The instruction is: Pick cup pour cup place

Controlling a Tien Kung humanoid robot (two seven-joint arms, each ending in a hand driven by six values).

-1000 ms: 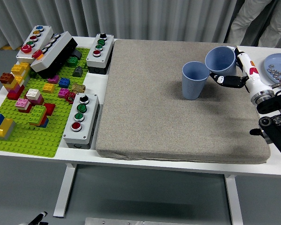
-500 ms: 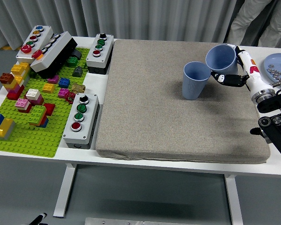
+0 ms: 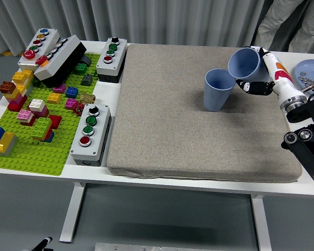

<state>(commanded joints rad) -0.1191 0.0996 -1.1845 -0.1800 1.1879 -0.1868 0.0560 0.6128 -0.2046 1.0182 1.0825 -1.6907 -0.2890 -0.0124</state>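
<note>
Head view: my right hand (image 3: 257, 78) is wrapped around the held cup (image 3: 245, 63), fingers curled on its wall. Over the last second it has tipped further — the mouth now leans down and toward the standing cup (image 3: 218, 90), which sits on the grey mat (image 3: 193, 130) just below and to the inner side of the hand, rims nearly meeting. The standing cup itself hasn't shifted. I read this as the pour being under way, with placing the held cup still ahead. Whether anything is flowing, I can't tell. My left hand isn't in view. The plate (image 3: 310, 70) lies on the surface just beyond the hand's wrist.
</note>
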